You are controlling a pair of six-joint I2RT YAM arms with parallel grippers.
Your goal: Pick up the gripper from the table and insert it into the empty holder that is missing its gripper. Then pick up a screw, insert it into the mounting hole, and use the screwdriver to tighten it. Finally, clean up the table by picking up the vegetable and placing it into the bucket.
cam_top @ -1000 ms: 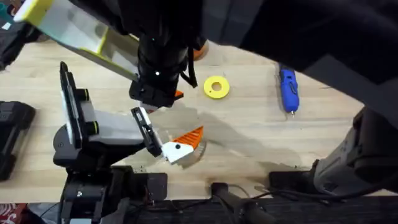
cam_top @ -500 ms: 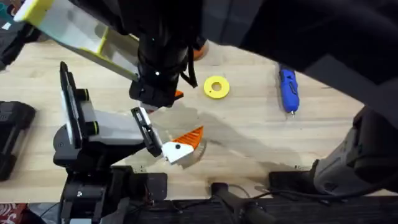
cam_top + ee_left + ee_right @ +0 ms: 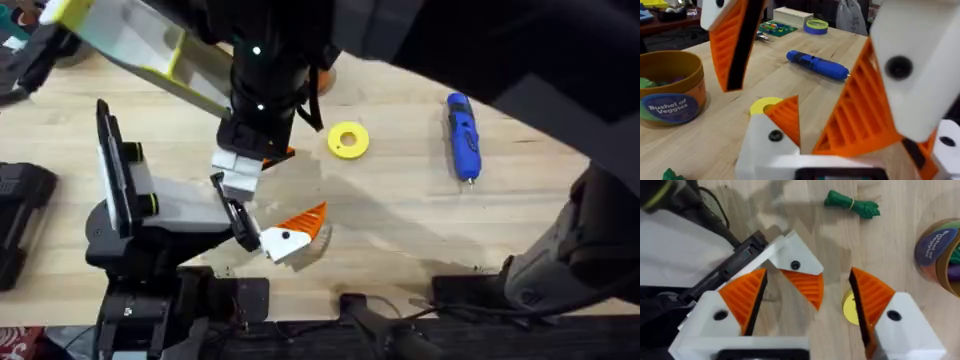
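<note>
My left gripper (image 3: 250,212) is open near the table's front. One of its fingers (image 3: 795,262) is a white mount tipped with an orange wedge. My right gripper (image 3: 807,275) reaches over from the right, open, and straddles that finger without touching it. The loose gripper is hidden, and I cannot tell which mount is the holder. The blue screwdriver (image 3: 461,135) lies at the back right. The dark-green vegetable (image 3: 852,204) lies on the wood near the brown bucket (image 3: 670,90), which holds toy vegetables.
A flat yellow disc (image 3: 348,140) lies just beyond the grippers. A phone-like device on a black stand (image 3: 120,190) sits at the left. The right arm's dark links cover the table's back middle. Bare wood lies between the disc and the screwdriver.
The right arm's wrist has shifted slightly, and its white finger now shows closer to the left gripper's rail. The left arm and the table's objects have not moved.
</note>
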